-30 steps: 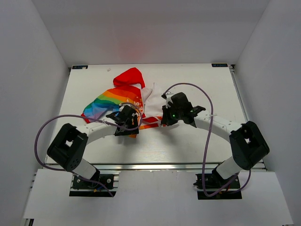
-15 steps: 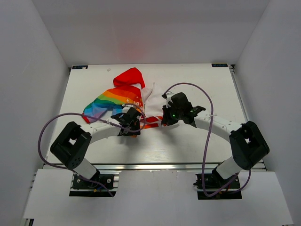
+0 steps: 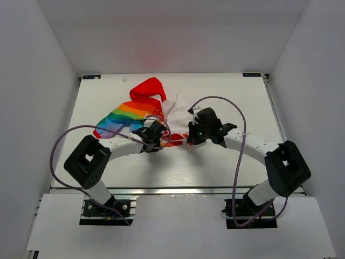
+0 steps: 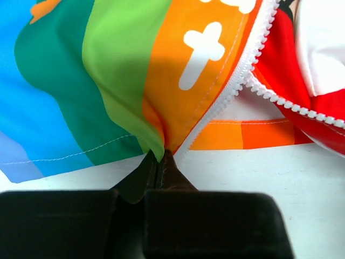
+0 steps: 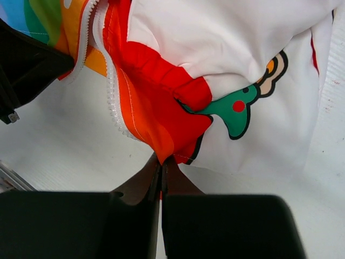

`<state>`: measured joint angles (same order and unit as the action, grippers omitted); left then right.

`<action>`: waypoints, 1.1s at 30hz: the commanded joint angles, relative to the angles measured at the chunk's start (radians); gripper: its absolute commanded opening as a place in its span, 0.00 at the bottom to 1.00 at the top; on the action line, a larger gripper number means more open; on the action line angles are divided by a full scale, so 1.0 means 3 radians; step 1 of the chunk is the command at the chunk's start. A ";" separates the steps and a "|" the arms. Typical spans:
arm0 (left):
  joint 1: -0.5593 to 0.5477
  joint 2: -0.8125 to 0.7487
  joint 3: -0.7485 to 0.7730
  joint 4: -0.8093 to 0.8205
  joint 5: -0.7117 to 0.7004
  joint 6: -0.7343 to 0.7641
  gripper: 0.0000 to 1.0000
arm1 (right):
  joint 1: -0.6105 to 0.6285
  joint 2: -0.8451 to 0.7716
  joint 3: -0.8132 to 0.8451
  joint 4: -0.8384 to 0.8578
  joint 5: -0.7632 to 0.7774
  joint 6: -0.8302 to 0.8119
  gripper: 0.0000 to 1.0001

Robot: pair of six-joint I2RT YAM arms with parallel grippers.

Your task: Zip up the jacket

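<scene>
- Left gripper (image 4: 160,156) of yours is pinched tight on the jacket (image 3: 141,110), right at the near hem where the green and orange stripes bunch into a fold beside the zipper (image 4: 237,81).
- Your right gripper (image 5: 160,160) is clamped the same way on the red-orange hem corner of the white half.
- You've got the jacket lying on the table (image 3: 226,167), left of centre and toward the far side.
- Its long axis runs near to far: red hood (image 3: 150,86) pointing far, hem facing you, rainbow sleeve (image 3: 110,125) flopped out left.
- Fabric looks soft, smooth and wrinkly, with visible stitching along the hem.
- Zipper teeth are chunky white plastic, and the two rows are split apart.
- You can see white cross prints on the orange stripe and a green cartoon shape with a red dot on the white panel.
</scene>
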<state>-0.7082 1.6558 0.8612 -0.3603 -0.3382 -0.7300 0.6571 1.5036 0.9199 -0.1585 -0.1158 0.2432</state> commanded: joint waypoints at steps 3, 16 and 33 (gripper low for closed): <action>-0.0007 0.0244 -0.0411 -0.0461 0.0442 -0.0052 0.00 | 0.0003 -0.0119 -0.0075 0.0134 -0.0115 0.0181 0.00; -0.0007 -0.2091 -0.0758 0.0403 0.0984 -0.0312 0.00 | 0.0039 -0.0144 -0.0418 0.1295 -0.1802 0.0631 0.00; -0.0017 -0.2533 -0.1234 0.1461 0.1265 -0.0578 0.00 | 0.0059 -0.0052 -0.0713 0.2904 -0.2554 0.1755 0.00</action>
<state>-0.7074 0.9272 0.5083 -0.0307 0.0250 -0.8742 0.6697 1.4803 0.7460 0.5194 -0.8516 0.6426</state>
